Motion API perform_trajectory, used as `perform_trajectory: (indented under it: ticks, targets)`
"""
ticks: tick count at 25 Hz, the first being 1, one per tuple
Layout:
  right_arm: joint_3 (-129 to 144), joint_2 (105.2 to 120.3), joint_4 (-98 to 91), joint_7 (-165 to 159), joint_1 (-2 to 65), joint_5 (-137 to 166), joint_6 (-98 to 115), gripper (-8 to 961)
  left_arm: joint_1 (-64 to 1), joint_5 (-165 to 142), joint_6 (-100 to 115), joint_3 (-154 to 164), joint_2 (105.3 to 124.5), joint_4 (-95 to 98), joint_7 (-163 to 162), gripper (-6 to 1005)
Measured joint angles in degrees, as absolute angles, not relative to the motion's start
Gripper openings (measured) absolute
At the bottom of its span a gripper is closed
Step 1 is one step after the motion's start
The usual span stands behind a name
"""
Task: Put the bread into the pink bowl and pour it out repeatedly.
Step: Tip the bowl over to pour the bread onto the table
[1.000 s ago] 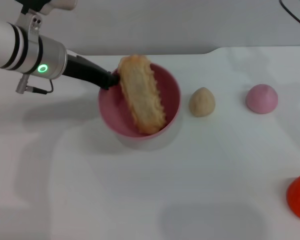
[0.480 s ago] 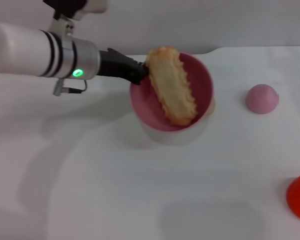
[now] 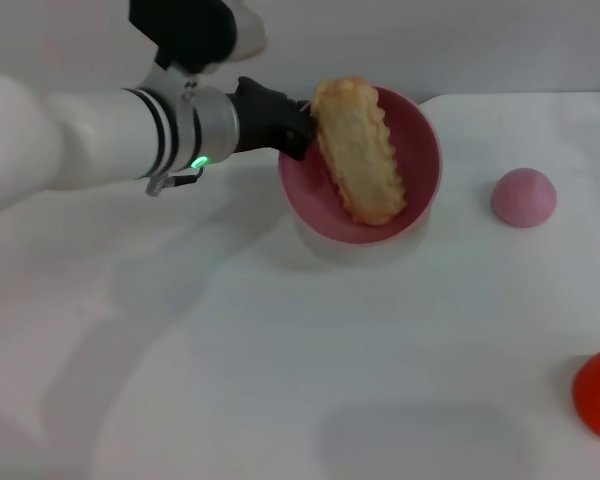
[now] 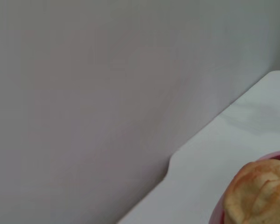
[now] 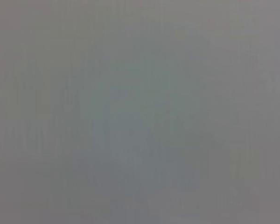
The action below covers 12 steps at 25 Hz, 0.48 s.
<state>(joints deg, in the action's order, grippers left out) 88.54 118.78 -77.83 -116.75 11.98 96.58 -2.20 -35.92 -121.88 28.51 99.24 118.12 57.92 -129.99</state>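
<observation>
White table lies open; left gripper fingers pinch pink bowl rim, bread inside.

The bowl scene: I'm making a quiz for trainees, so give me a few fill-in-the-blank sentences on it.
1. The bread lies in the pink ____.
2. The ____ claw grips the bowl at its rim.
3. To the robot's right of the bowl sits a small pink ____.
4. At the head view's lower right edge shows part of a thing coloured ____.

Missing words: bowl; left; dome; red
</observation>
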Motion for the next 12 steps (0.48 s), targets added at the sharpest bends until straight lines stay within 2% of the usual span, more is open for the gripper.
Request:
perform_trajectory:
  ticks: [12]
  targets:
    - [88.8,118.87,-77.4,-116.9,11.8,96.6,-2.2,566,-35.4,-136.7,23.4,104.9,118.35,57.5,-129.9,56]
